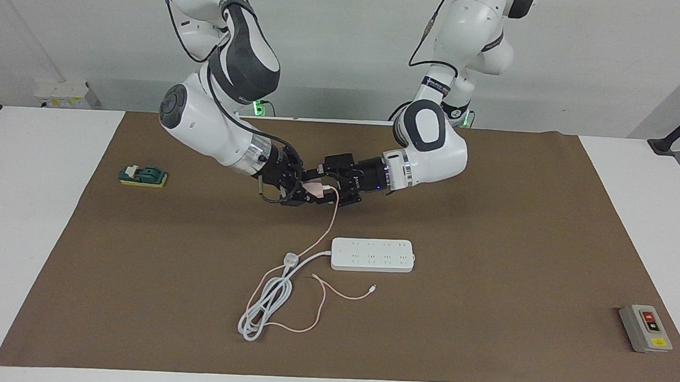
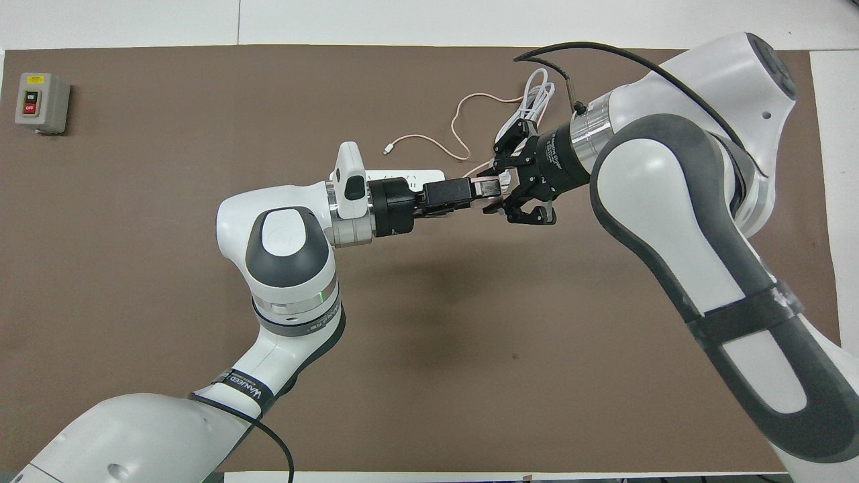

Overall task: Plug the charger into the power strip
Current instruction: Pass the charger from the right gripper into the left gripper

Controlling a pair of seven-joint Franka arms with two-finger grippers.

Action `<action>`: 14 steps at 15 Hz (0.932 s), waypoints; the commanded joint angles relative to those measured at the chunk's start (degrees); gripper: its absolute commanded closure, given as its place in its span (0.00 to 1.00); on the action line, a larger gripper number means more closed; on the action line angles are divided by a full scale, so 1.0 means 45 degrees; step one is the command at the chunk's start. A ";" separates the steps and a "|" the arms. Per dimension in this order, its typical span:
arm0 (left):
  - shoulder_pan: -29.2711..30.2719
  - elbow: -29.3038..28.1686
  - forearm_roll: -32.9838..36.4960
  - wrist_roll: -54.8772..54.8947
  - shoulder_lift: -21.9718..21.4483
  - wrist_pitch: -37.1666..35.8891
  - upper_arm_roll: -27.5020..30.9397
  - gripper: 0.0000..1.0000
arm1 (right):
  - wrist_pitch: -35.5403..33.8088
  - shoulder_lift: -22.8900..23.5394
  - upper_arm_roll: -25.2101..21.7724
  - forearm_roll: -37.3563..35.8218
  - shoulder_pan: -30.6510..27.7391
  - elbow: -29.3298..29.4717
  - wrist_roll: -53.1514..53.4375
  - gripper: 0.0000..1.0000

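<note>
The right gripper (image 1: 308,192) is clamping the pink charger (image 1: 315,188) in mid-air, the left gripper (image 1: 333,186) is bracketing it with wide jaws, and the power strip (image 1: 373,254) is lying unplugged below them.

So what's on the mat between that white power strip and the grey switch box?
Nothing: in the facing view the brown mat lies bare between the power strip and the grey switch box.

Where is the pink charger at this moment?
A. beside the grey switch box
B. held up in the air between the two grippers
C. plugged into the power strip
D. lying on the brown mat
B: the charger hangs between the right gripper and left gripper, its cable trailing down to the mat.
</note>
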 commanded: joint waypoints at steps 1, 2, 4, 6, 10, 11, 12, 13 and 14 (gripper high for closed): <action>0.0117 -0.0058 0.0466 -0.0307 -0.0148 0.0104 0.0078 0.00 | -0.0131 -0.0200 0.0076 0.0161 -0.0134 -0.0139 -0.0262 1.00; 0.0118 -0.0058 0.0467 -0.0307 -0.0148 0.0085 0.0078 0.03 | -0.0131 -0.0200 0.0095 0.0161 -0.0154 -0.0139 -0.0262 1.00; 0.0118 -0.0038 0.0467 -0.0307 -0.0129 0.0084 0.0078 0.13 | -0.0131 -0.0200 0.0095 0.0161 -0.0154 -0.0139 -0.0262 1.00; 0.0118 -0.0038 0.0467 -0.0307 -0.0129 0.0084 0.0078 0.17 | -0.0131 -0.0200 0.0095 0.0161 -0.0154 -0.0139 -0.0262 1.00; 0.0079 0.0001 0.0467 -0.0287 -0.0129 0.0104 0.0039 0.35 | -0.0131 -0.0200 0.0076 0.0161 -0.0154 -0.0139 -0.0262 1.00; 0.0079 0.0020 0.0467 -0.0287 -0.0129 0.0104 0.0039 0.35 | -0.0131 -0.0200 0.0076 0.0161 -0.0154 -0.0139 -0.0262 1.00; 0.0079 0.0001 0.0467 -0.0287 -0.0129 0.0085 0.0058 0.48 | -0.0151 -0.0200 0.0095 0.0161 -0.0154 -0.0139 -0.0262 1.00; 0.0079 0.0001 0.0467 -0.0268 -0.0129 0.0084 0.0059 0.53 | -0.0151 -0.0200 0.0076 0.0161 -0.0154 -0.0139 -0.0262 1.00; 0.0060 0.0020 0.0467 -0.0268 -0.0129 0.0084 0.0059 0.64 | -0.0151 -0.0200 0.0095 0.0161 -0.0154 -0.0139 -0.0262 1.00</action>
